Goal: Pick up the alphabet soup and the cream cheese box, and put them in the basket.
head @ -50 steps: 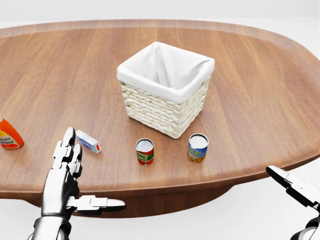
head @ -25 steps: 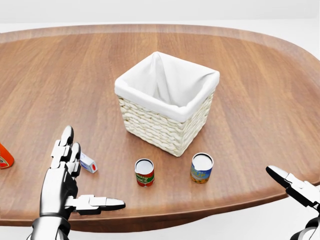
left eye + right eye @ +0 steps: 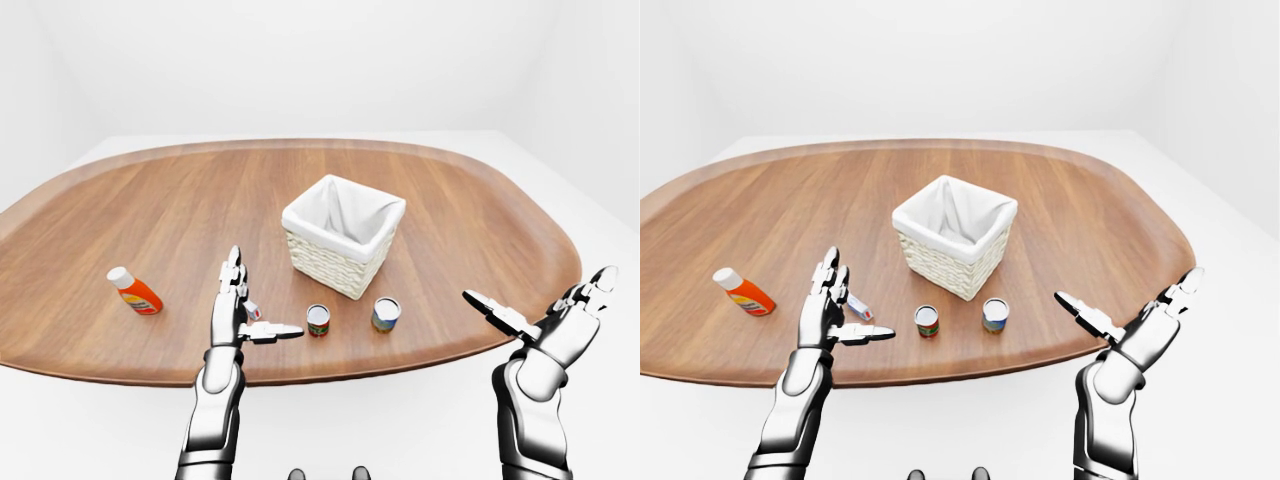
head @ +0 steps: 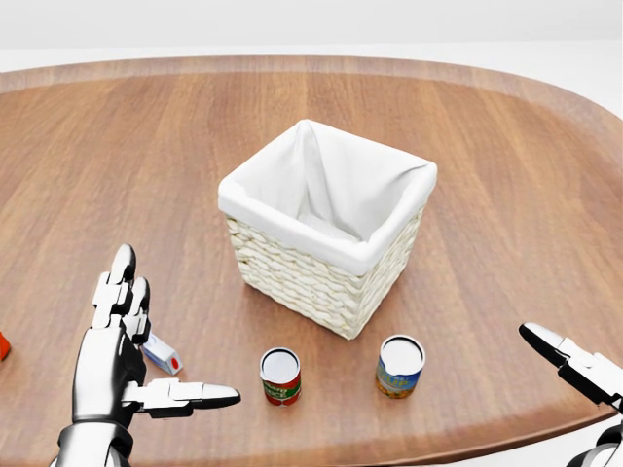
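A blue-and-yellow can [image 4: 400, 366], seemingly the alphabet soup, stands upright below the basket in the head view. A small white, blue and red cream cheese box [image 4: 161, 354] lies at the lower left, partly hidden behind my left hand. The wicker basket [image 4: 292, 255] with a white liner stands at the table's middle and looks empty. My left hand [image 4: 161, 336] is open, fingers up and thumb pointing right, just beside the box. My right hand [image 3: 540, 300] is open and empty past the table's near edge at the right, apart from the cans.
A red can [image 4: 280, 376] stands upright left of the blue one. An orange bottle [image 3: 134, 291] with a white cap lies at the far left of the oval wooden table [image 3: 480, 220]. White floor and walls surround it.
The camera has moved closer to the table, so the basket, cans and box sit lower and larger in the head view. Both hands keep their open pose.
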`<state>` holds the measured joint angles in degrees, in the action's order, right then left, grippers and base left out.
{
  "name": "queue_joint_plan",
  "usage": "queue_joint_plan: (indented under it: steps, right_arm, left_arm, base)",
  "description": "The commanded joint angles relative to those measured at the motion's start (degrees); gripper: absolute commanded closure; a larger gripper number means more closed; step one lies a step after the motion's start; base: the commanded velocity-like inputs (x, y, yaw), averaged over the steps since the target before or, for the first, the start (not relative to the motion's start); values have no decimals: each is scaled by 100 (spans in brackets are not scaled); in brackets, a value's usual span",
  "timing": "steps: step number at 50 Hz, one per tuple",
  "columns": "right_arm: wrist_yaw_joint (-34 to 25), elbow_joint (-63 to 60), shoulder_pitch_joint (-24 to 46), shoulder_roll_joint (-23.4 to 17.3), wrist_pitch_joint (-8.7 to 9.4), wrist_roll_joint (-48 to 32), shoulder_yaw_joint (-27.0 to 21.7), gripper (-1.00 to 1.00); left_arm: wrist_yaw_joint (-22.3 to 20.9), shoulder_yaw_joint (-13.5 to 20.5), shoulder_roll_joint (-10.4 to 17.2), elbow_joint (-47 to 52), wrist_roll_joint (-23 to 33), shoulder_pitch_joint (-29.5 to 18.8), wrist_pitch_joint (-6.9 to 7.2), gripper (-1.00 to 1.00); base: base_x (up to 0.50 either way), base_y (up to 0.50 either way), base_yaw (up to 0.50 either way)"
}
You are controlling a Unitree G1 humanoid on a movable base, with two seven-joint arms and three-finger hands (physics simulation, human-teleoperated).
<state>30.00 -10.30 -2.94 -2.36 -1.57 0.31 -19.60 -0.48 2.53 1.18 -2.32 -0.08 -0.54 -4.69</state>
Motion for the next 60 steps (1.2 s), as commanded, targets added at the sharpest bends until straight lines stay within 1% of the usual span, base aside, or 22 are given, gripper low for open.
queue_joint_plan:
  steps: [1, 2, 3, 4, 7, 11, 14, 21, 23, 26, 28, 29, 33, 35, 36, 39, 48, 50, 53, 55, 57, 60]
  right_arm:
    - [0, -54, -28, 20, 33, -1, -7, -100]
    - [0, -42, -27, 20, 22, -1, -7, -100]
    - [0, -80, -36, 21, 55, -3, -2, -100]
    - [0, -51, -32, 19, 32, -16, 2, -100]
    - [0, -29, -28, 18, 16, -43, 11, -100]
    - [0, -48, -28, 15, 45, -45, 13, -100]
    - [0, 4, -11, 9, 19, -50, 13, -100]
    - [0, 89, 15, -5, -37, -71, 18, -100]
    - [0, 27, 3, -2, 15, -74, 21, -100]
    - [0, 45, 7, -4, -6, -62, 15, -100]
    - [0, 76, 13, -7, -36, -59, 16, -100]
    - [0, 65, 11, -7, -31, -50, 13, -100]
    - [0, 23, -6, 0, -17, -53, 23, -100]
    - [0, -40, -20, 7, 29, -50, 22, -100]
    - [0, 20, -6, 4, -14, -50, 17, -100]
    - [0, -20, -22, 12, 7, -52, 21, -100]
    - [0, 13, -16, 12, -25, -50, 23, -100]
    - [0, 28, -8, 10, -30, -52, 23, -100]
    - [0, -20, -17, 13, 9, -46, 25, -100]
    - [0, 34, -12, 11, -46, -57, 28, -100]
    - [0, 59, -2, 7, -64, -59, 26, -100]
    - [0, -15, -26, 14, -14, -51, 22, -100]
  left_arm:
    - [19, -6, -1, 2, 22, 26, -9, -100]
    - [22, -10, -3, 33, 26, 35, 15, -100]
    - [16, -4, 0, -36, 23, 13, -29, -100]
    - [44, -14, -10, 81, 41, 47, 52, -100]
    - [19, -19, -5, 36, 35, 35, 37, -100]
    - [5, -38, -12, 96, 42, 54, 98, -100]
    - [-4, -39, -6, -24, 58, 21, 22, -100]
    - [-3, -44, -12, 6, 65, 24, 69, -100]
    - [-6, -41, -10, -52, 66, 4, 33, -100]
    - [-2, -29, -16, 60, 22, 20, 142, -100]
    - [-9, -15, -10, -43, 9, -5, 53, -100]
    - [-1, -27, -13, 27, 19, 15, 92, -100]
    - [-5, -7, -7, -17, -7, 1, 53, -100]
    - [12, -16, -11, 42, 6, 18, 106, -100]
    - [3, -3, -3, -54, -2, -13, 46, -100]
    - [-6, 6, 1, -94, -19, -26, 22, -100]
    - [24, 47, 6, -127, -81, -61, 7, -100]
    - [27, 16, -2, 11, -69, -11, 87, -100]
    - [11, 41, 7, -121, -97, -57, -11, -100]
    - [12, 25, 3, -18, -93, -17, 37, -100]
    - [13, 21, 2, -36, -85, -17, 19, -100]
    - [15, 10, 0, 16, -76, -4, 59, -100]
  base:
    - [16, 0, 0]
    - [16, 0, 0]
    - [16, 0, 0]
    - [16, 0, 0]
    - [16, 0, 0]
    - [16, 0, 0]
    - [16, 0, 0]
    - [16, 0, 0]
    - [16, 0, 0]
    - [16, 0, 0]
    - [16, 0, 0]
    - [16, 0, 0]
    - [16, 0, 0]
    - [16, 0, 0]
    - [16, 0, 0]
    - [17, 0, 0]
    - [16, 0, 0]
    - [16, 0, 0]
    - [16, 0, 0]
    - [16, 0, 0]
    - [17, 0, 0]
    - [16, 0, 0]
